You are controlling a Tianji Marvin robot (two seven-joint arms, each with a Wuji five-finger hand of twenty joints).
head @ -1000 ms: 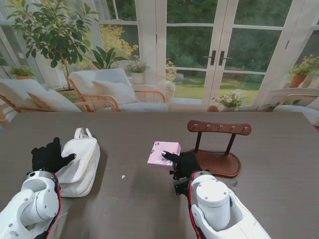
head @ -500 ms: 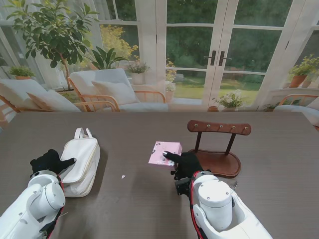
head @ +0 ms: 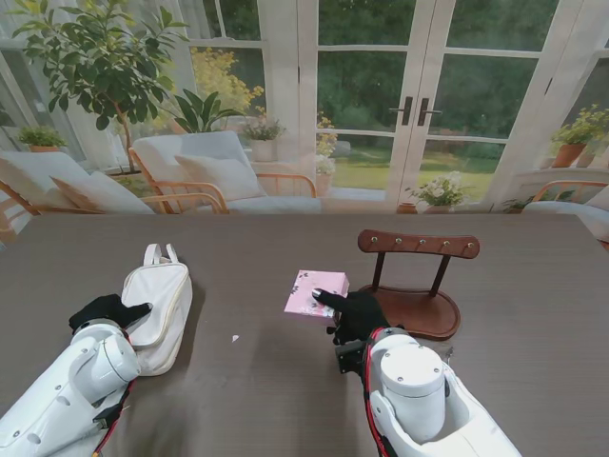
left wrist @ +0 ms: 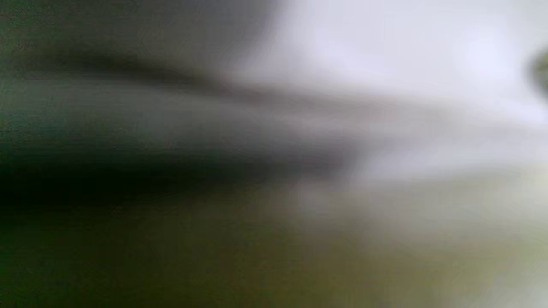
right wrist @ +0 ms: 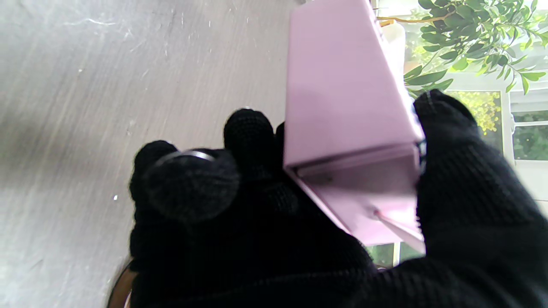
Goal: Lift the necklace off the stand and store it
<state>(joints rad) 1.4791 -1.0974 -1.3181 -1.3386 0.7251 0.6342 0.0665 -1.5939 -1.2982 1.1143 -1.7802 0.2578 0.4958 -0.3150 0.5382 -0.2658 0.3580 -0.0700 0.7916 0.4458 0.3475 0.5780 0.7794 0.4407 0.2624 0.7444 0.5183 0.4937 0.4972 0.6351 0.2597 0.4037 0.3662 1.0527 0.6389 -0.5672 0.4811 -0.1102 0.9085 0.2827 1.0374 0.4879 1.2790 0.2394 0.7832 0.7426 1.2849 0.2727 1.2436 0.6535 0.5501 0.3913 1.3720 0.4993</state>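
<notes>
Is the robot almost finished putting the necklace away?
Partly. The wooden stand looks bare, so the necklace seems off, though I can't see it anywhere. The right hand grips the pink box; the left hand rests against the white bag. Storing remains unconfirmed.

Pink box (head: 315,291), white bag (head: 157,303)

Bag (head: 157,305) left, box (head: 315,292) middle, stand (head: 417,286) just right of it
</notes>
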